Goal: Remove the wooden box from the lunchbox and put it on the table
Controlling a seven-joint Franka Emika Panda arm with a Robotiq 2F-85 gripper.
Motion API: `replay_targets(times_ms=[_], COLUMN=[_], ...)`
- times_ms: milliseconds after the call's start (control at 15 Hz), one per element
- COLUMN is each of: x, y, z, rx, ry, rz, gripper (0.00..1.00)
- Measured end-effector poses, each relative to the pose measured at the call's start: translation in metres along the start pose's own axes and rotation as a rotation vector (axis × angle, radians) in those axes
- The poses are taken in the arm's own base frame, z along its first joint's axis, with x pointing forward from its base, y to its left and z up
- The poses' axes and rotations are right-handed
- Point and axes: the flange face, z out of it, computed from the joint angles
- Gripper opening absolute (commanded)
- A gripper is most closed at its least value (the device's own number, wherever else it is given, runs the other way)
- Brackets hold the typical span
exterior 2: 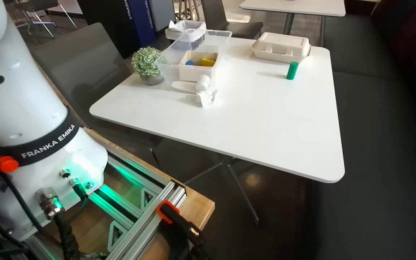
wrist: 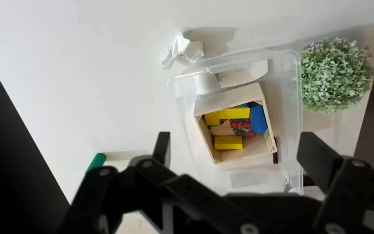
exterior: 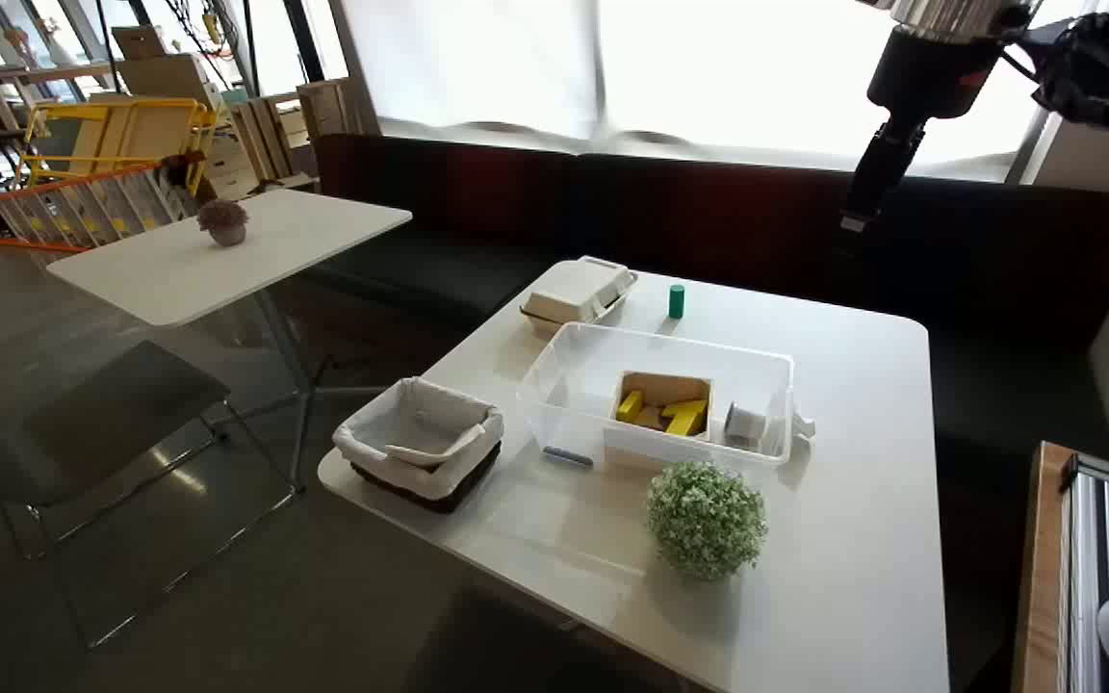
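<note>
Pincer point(wrist: 234, 146) stands wide in the wrist view, which alone gives the red-flowered print point(wrist: 240, 126) on the floor of the wooden box point(wrist: 229, 98); the FRANKA EMIKA band point(exterior 2: 46, 145) shows only in an exterior view. Box is bare pale-tan wood, open-topped, upright, sitting inside the clear lunchbox point(wrist: 293, 123) on the tabletop point(wrist: 115, 81), just beside a white cup-like piece point(wrist: 206, 83). It carries yellow blocks point(wrist: 228, 143) and a blue cylinder point(wrist: 257, 118) lying along one side wall.
</note>
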Motion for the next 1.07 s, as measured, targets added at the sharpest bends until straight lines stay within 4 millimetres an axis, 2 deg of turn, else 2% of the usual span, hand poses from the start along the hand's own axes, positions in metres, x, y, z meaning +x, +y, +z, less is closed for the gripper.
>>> replay_targets(times_ms=[867,1067], x=[0.001,0.011], y=[0.0,-0.004], z=[0.0,0.008], rx=[0.001,0.01], ry=[0.0,0.009], rz=[0.006,0.072], gripper=[1.0,1.0])
